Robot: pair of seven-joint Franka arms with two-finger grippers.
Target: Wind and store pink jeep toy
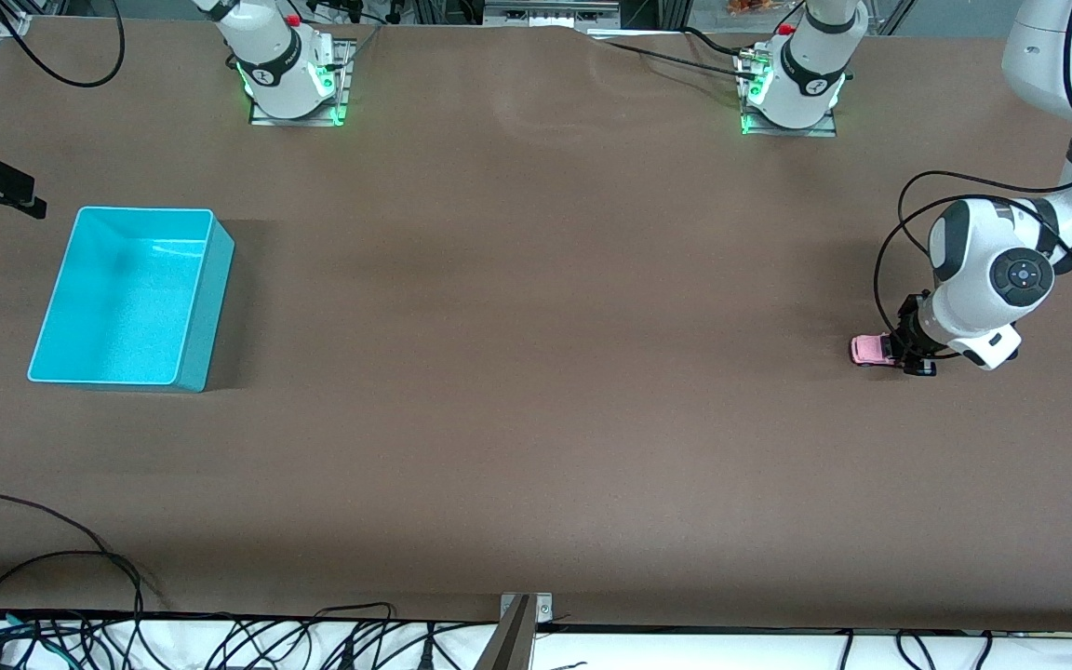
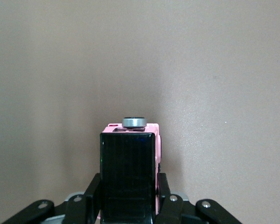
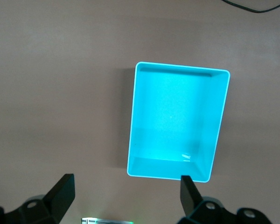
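Note:
The pink jeep toy (image 1: pixel 869 350), small with a black roof, is at the table surface near the left arm's end. My left gripper (image 1: pixel 908 355) is shut on its rear. In the left wrist view the black roof of the jeep (image 2: pixel 128 168) fills the gap between my black fingers (image 2: pixel 94 189), with the pink body and a silver ring at its front end. My right gripper (image 3: pixel 126 183) hangs open and empty high over the table, looking down on the turquoise bin (image 3: pixel 177 169).
The turquoise bin (image 1: pixel 145 212) stands empty toward the right arm's end of the table. Both arm bases (image 1: pixel 289 88) (image 1: pixel 792 93) are along the back edge. Cables (image 1: pixel 61 568) trail over the front edge near the camera.

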